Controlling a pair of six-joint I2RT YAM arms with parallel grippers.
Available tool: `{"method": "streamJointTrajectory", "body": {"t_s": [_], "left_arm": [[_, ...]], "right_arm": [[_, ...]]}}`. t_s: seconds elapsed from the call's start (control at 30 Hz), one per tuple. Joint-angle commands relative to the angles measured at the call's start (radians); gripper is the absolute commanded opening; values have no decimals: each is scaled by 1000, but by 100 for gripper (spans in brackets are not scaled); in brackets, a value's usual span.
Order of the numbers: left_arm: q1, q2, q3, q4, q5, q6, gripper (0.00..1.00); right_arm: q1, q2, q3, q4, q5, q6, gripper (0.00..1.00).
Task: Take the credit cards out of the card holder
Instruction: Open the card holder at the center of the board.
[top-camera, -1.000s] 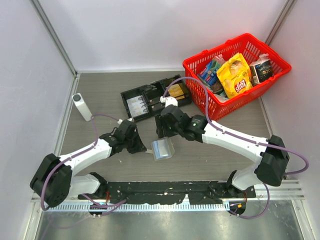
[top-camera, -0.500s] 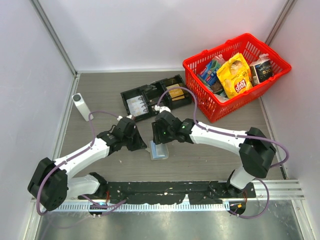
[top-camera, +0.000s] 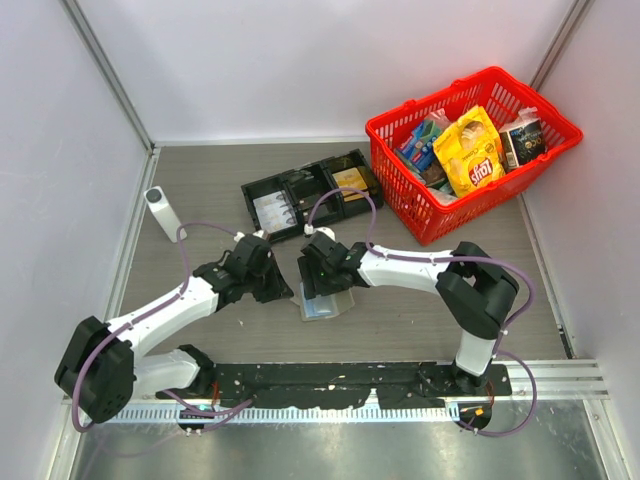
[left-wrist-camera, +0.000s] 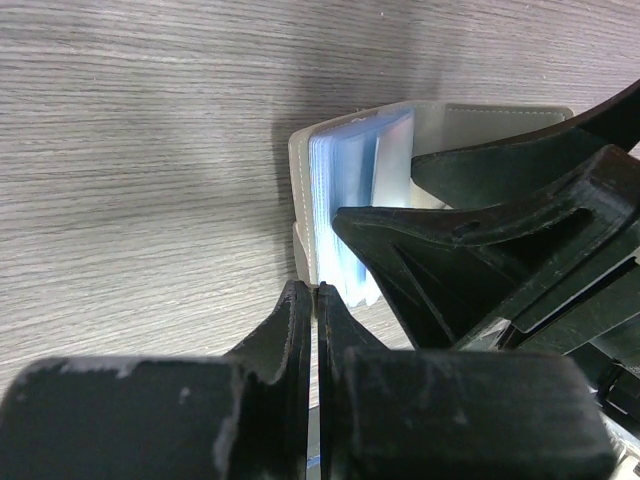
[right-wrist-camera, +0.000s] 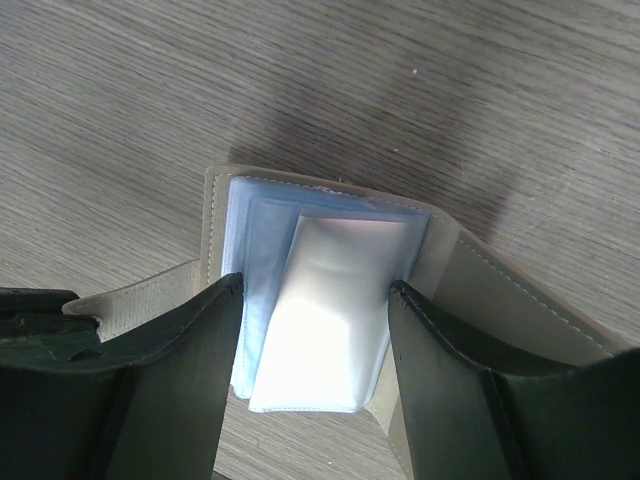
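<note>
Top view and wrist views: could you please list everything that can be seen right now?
Table: one, grey wood grain, under everything.
Basket: one, red, far right.
Snack packs: several, yellow and other colours, in the basket.
Tray: one, black, centre back.
Gold card: one, gold, in the tray's right end.
Tube: one, white, left.
Card holder: one, grey-beige, open, centre front.
Cards: several, pale blue and white, in the holder.
Left gripper: one, black, shut on the holder's edge.
Right gripper: one, black, open, astride the cards.
</note>
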Motion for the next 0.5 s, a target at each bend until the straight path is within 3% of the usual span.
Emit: {"method": "streamJointTrajectory", "body": {"t_s": [0.0, 0.47], "left_arm": [[0, -28, 19, -6, -10, 14, 0], [3, -40, 10, -75, -79, 44, 0]], "right_arm": [[8, 13, 32, -22, 42, 9, 64], [7, -7, 55, -204, 301, -38, 61]]}}
